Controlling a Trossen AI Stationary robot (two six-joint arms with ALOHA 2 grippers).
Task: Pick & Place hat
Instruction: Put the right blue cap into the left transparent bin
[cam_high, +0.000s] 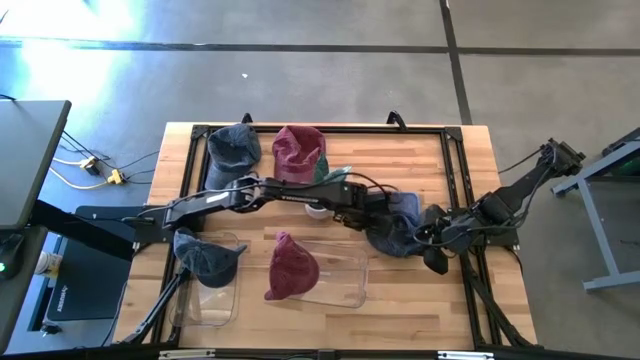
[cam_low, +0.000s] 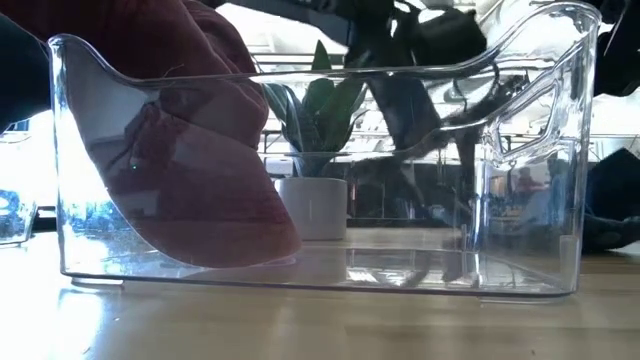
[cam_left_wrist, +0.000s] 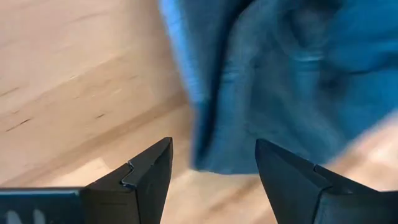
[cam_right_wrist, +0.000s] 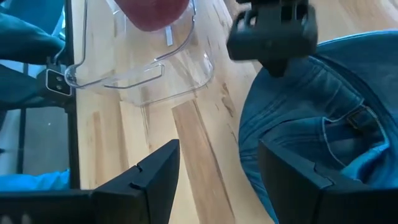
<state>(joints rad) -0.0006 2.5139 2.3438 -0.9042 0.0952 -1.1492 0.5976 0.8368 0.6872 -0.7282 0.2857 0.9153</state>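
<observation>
One camera looks straight down on the whole bench (cam_high: 420, 290). Another sits at bench height, close in front of the clear bin (cam_low: 520, 200). Both wrist cameras look closely past their fingers at the denim hat (cam_right_wrist: 311, 118), also seen from overhead.

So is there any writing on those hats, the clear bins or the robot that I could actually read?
None can be read in any view.
Left arm: pale marks along it, too small to read.
Denim hat: only stitching and a strap buckle, no lettering.
Red hat and clear bin: no label shows.
</observation>
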